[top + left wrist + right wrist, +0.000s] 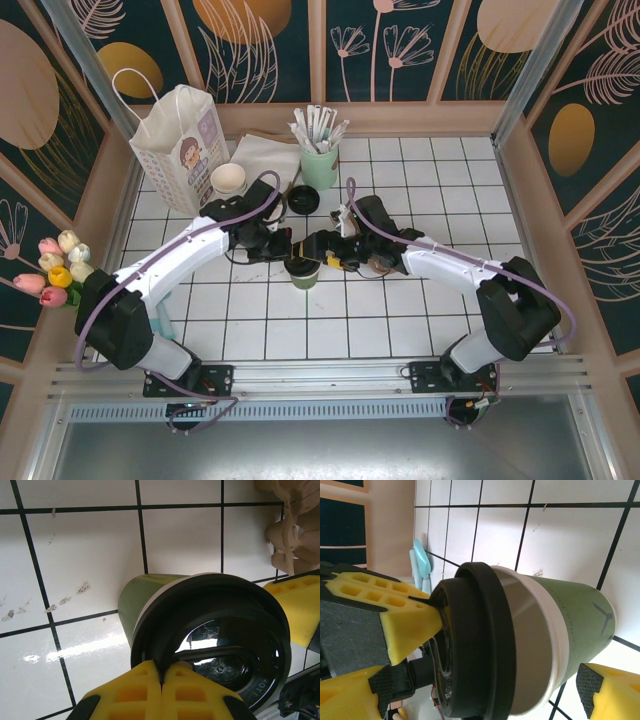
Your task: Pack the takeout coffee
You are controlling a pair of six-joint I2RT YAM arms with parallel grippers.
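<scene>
The left hand is pinched shut on the rim of the lid. The right hand straddles the cup, wide open. With nothing bracing it, an off-centre push could cock the lid or tip the cup.

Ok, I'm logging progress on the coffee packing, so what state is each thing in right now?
green cup: standing upright, lid on top.
black lid: sitting on the cup, its edge pinched.
left pincer: shut on the black lid.
right pincer: open wide, beside the cup.
paper bag: upright, mouth open, coffee not yet inside.
</scene>
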